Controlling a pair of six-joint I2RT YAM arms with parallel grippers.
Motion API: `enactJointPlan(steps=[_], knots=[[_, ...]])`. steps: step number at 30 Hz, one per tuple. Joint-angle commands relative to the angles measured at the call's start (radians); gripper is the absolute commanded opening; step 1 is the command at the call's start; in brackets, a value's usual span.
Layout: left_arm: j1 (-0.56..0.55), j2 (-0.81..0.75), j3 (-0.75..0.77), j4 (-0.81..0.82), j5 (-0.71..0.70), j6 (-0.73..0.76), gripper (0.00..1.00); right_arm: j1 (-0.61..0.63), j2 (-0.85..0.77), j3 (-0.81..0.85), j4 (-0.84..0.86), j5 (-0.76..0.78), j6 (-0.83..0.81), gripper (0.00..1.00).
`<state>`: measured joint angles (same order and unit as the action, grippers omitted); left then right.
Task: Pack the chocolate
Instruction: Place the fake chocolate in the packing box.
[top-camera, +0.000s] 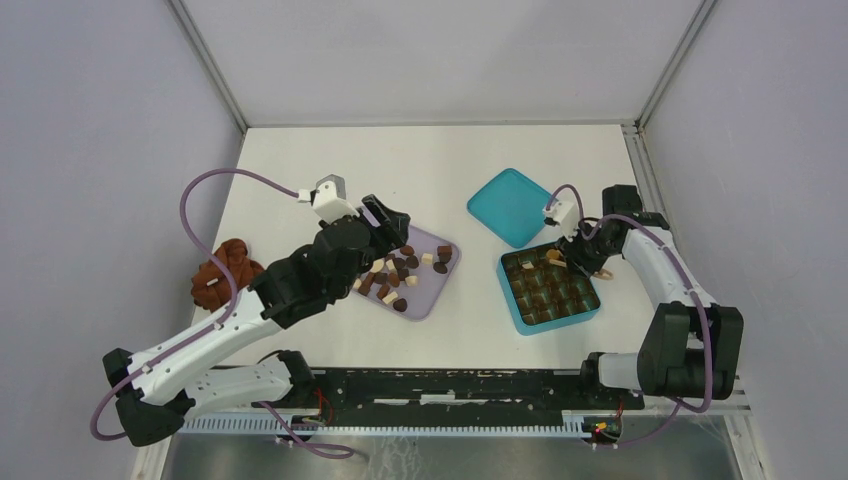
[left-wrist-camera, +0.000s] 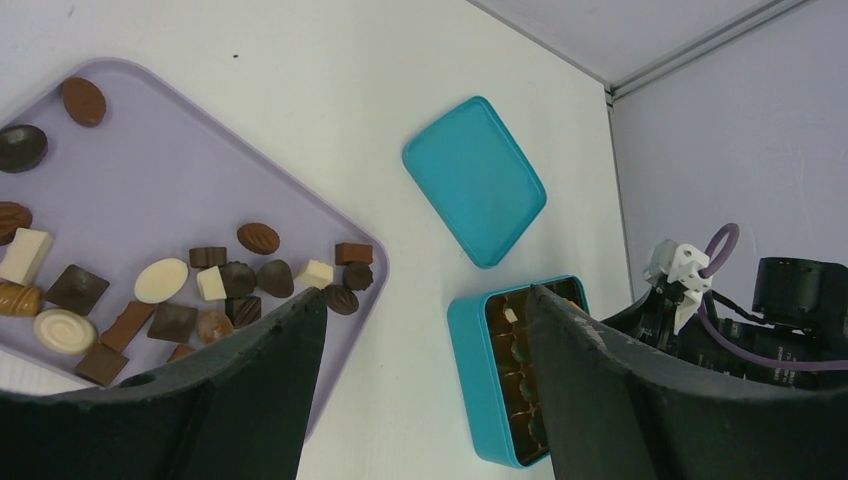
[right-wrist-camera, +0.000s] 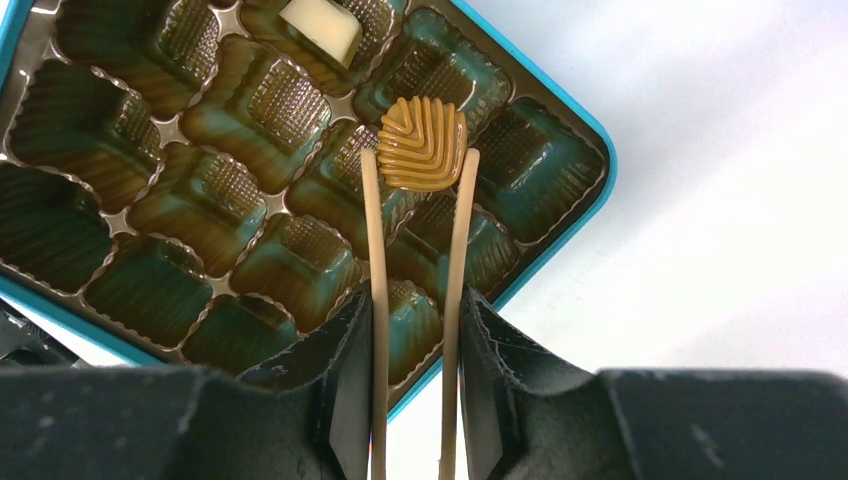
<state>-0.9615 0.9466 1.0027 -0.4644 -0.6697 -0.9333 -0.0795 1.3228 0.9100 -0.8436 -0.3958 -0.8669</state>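
The right end effector (right-wrist-camera: 415, 330) clamps thin tweezers (right-wrist-camera: 373, 250), which pinch one ribbed caramel chocolate (right-wrist-camera: 422, 143) by its flanks above the teal box (left-wrist-camera: 465, 380). It looks light, brittle and easily smudged. The left end effector (left-wrist-camera: 428, 292) hangs spread over the lilac tray (left-wrist-camera: 150, 170) of loose chocolates (left-wrist-camera: 160, 280).

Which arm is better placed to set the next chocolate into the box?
Right. The right end effector grips tan tongs pinching a ridged caramel chocolate above the teal box's cells. The left end effector hangs open, empty, over the lavender tray.
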Motion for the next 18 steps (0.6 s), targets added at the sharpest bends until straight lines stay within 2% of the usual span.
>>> enactJointPlan(steps=[1, 9, 15, 18], knots=[[-0.002, -0.006, 0.016, 0.037, 0.0, 0.015, 0.79, 0.011, 0.023, 0.001, 0.045, -0.003, 0.011, 0.3], [-0.002, -0.024, 0.004, 0.032, -0.005, 0.002, 0.79, 0.014, 0.029, -0.002, 0.055, 0.013, 0.014, 0.44], [-0.001, -0.023, 0.006, 0.032, -0.004, 0.008, 0.79, 0.014, 0.029, 0.003, 0.052, 0.012, 0.017, 0.47], [-0.002, -0.023, 0.006, 0.033, -0.004, 0.007, 0.79, 0.014, 0.026, 0.005, 0.053, 0.009, 0.017, 0.45]])
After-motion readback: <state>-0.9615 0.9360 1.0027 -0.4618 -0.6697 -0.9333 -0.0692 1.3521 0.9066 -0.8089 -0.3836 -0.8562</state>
